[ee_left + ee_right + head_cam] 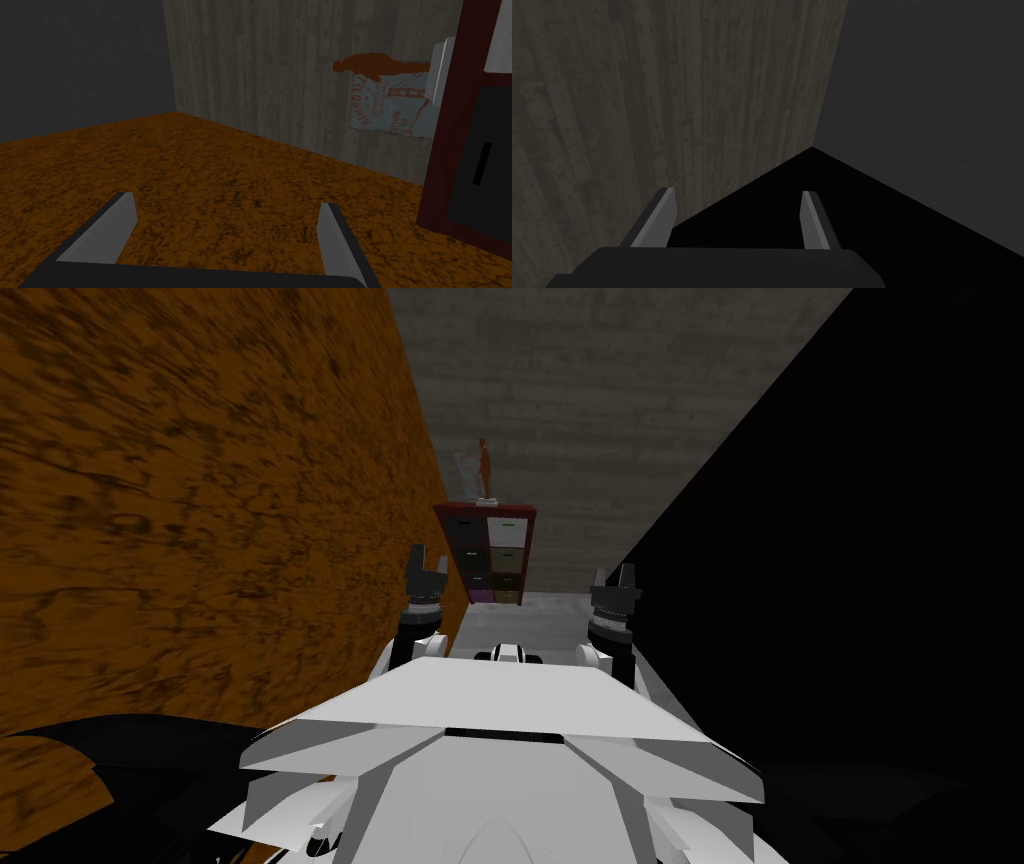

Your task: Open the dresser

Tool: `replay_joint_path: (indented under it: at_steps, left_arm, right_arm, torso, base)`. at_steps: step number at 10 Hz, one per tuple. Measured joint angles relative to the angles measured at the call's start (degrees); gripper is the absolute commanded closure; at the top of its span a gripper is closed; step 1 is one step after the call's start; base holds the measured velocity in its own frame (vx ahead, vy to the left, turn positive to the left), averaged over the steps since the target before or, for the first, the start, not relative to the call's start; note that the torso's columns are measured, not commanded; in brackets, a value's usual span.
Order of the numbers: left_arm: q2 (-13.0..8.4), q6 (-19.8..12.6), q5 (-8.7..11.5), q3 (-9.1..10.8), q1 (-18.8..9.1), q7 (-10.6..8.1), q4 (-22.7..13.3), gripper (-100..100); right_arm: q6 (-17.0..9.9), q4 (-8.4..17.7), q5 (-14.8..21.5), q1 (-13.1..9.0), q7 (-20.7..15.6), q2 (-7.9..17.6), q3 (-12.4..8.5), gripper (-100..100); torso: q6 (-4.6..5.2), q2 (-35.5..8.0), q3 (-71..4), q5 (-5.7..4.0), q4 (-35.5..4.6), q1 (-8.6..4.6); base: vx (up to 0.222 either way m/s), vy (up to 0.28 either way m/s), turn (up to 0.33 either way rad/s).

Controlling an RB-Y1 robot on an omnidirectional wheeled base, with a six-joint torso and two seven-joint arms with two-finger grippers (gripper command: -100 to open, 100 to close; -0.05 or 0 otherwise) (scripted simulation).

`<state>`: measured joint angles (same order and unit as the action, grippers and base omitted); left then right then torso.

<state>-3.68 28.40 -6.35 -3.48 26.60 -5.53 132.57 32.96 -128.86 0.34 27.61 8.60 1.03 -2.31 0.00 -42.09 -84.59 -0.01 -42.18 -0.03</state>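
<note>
A dark red dresser (485,552) with several square drawer fronts in black, white and other colours stands far ahead against the grey back wall. Its dark red side and a black drawer front (480,165) with a slot handle also appear in the left wrist view. My left gripper (425,570) is raised in front of me, well short of the dresser, and its fingers (226,235) stand open with nothing between them. My right gripper (613,583) is held up on the other side, also open (738,220) and empty.
A brown figurine (484,473) on a white base sits on top of the dresser, and a poster hangs flat on the wall behind it. An orange-brown mottled wall (200,518) runs close along my left. A black area (860,588) lies to my right. Grey floor (530,623) stretches ahead.
</note>
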Motion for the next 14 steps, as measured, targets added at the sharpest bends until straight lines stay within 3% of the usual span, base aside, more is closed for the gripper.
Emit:
replay_joint_path:
  at_steps: [3, 6, 14]
  left_arm:
    - [-3.36, 0.42, 0.18, 0.3, -0.64, 0.11, -3.14, -100]
    - [-5.19, 1.38, 0.35, 0.55, -1.5, 0.36, -7.76, -100]
    - [-5.61, 3.48, 0.76, 1.04, -3.05, 1.05, -19.16, -100]
  right_arm:
    - [0.0, 0.0, 0.0, 0.01, 0.0, 0.0, 0.0, 0]
    - [0.0, 0.0, 0.0, 0.01, 0.0, 0.0, 0.0, 0]
    - [0.0, 0.0, 0.0, 0.0, 0.0, 0.0, 0.0, 0]
  torso:
    - [0.0, -0.13, -0.01, 0.0, -0.09, 0.0]
    - [0.0, -0.14, -0.01, 0.01, -0.09, 0.06]
    - [0.0, -0.22, 0.04, 0.03, -0.12, 0.1]
  base:
    - [0.107, -0.038, -0.013]
    - [0.137, -0.041, -0.016]
    - [0.129, -0.047, -0.014]
